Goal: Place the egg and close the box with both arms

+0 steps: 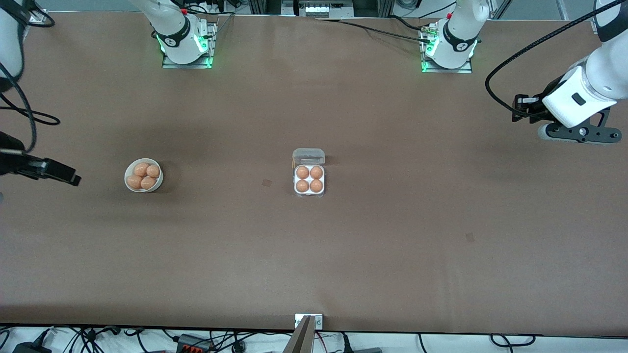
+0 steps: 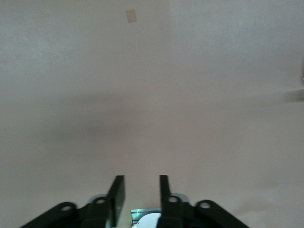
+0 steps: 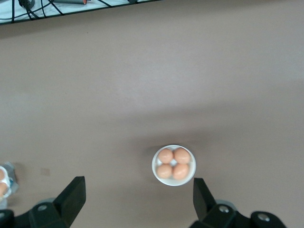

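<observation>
Box lid up, four eggs | bowl four eggs | left claw part-closed, empty | right claw wide apart

Both arms raised at the ends of the surface

Left gripper up in the air, jaws parted by a narrow gap, holding nothing. Right gripper aloft, jaws spread wide, empty.

Open box, four eggs inside

Robot lab, bolted arm bases, cables
</observation>
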`<act>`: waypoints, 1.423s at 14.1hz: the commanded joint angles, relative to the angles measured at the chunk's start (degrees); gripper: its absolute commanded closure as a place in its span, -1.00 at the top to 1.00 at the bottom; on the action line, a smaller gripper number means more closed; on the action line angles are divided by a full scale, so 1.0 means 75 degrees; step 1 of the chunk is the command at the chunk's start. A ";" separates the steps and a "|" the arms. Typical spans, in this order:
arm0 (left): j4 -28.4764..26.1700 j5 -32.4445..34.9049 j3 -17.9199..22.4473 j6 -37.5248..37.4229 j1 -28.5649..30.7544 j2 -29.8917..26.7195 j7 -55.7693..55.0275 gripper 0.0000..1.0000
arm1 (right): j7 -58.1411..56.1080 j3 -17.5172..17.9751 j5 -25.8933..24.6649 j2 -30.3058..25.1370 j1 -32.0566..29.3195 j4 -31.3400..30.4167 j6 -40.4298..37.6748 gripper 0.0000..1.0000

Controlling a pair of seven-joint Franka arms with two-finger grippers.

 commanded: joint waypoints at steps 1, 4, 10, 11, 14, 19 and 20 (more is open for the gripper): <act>0.0270 0.0005 -0.0037 -0.0198 0.0055 0.0156 0.0239 -0.97 | -0.0657 0.0270 -0.0215 -0.0314 -0.0213 -0.0376 0.0017 1.00; 0.0247 -0.0041 -0.0084 -0.0501 -0.0026 0.0144 0.0239 -0.98 | -0.0836 0.0224 -0.0250 -0.0897 -0.0237 -0.1215 0.0052 1.00; -0.0430 -0.0333 -0.1255 -0.0293 -0.0027 0.0226 0.0064 -0.98 | -0.0800 0.0282 -0.0614 -0.2305 -0.0225 -0.3212 0.0861 1.00; -0.0839 -0.0543 -0.1348 0.0045 -0.0027 0.0179 -0.0111 -0.98 | -0.0812 0.0294 -0.0602 -0.2306 -0.0225 -0.3142 0.0849 1.00; -0.1567 -0.0639 -0.2085 0.0866 -0.0027 0.0179 -0.1151 -0.98 | -0.0812 0.0306 -0.0590 -0.2271 -0.0202 -0.3118 0.0791 1.00; -0.2881 -0.0639 -0.3748 0.2495 -0.0027 0.0249 -0.2966 -0.98 | -0.0800 0.0282 -0.0555 -0.2200 -0.0072 -0.2872 0.0802 1.00; -0.2894 -0.0639 -0.4192 0.2613 -0.0050 0.0330 -0.3505 -0.98 | -0.0800 0.0247 -0.0543 -0.2200 -0.0084 -0.2837 0.0802 1.00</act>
